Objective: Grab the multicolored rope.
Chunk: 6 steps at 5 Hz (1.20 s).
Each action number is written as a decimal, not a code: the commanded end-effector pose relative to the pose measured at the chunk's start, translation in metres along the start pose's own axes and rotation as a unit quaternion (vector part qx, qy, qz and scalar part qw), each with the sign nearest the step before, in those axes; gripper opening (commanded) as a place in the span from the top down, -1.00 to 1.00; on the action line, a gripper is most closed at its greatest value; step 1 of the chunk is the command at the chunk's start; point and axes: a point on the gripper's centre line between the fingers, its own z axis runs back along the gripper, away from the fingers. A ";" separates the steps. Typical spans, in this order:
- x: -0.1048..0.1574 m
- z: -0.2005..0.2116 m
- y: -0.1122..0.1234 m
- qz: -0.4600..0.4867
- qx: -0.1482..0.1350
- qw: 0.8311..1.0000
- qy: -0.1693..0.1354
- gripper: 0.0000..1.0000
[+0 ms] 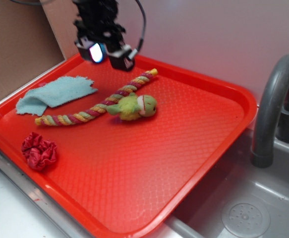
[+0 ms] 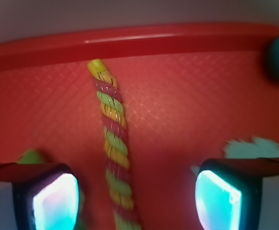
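The multicolored rope [image 1: 97, 106] lies diagonally on the red tray [image 1: 194, 148], from front left to its yellow end at the back. In the wrist view the rope [image 2: 113, 143] runs up the middle, between the two fingers. My gripper [image 1: 108, 55] hangs open above the rope's upper half, well clear of the tray. Its glowing fingertips [image 2: 57, 201] stand wide apart with the rope below the gap, slightly left of centre. Nothing is held.
A green plush toy [image 1: 134, 106] lies right beside the rope's middle. A light-blue cloth [image 1: 55, 94] lies at the left and a red scrunchie [image 1: 38, 151] at the front left. A grey faucet [image 1: 275, 104] and sink [image 1: 243, 213] are at the right.
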 end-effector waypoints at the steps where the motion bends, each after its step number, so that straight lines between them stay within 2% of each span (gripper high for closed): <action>1: 0.013 -0.028 -0.014 -0.021 -0.009 1.000 -0.001 -1.00; 3: 0.011 -0.058 -0.033 -0.063 0.004 0.998 0.031 -1.00; 4: 0.008 -0.058 -0.031 -0.053 0.013 0.998 0.030 1.00; 5: 0.005 -0.056 -0.027 -0.062 0.017 0.997 0.034 1.00; 6: 0.003 -0.028 -0.018 -0.068 0.016 0.997 0.027 1.00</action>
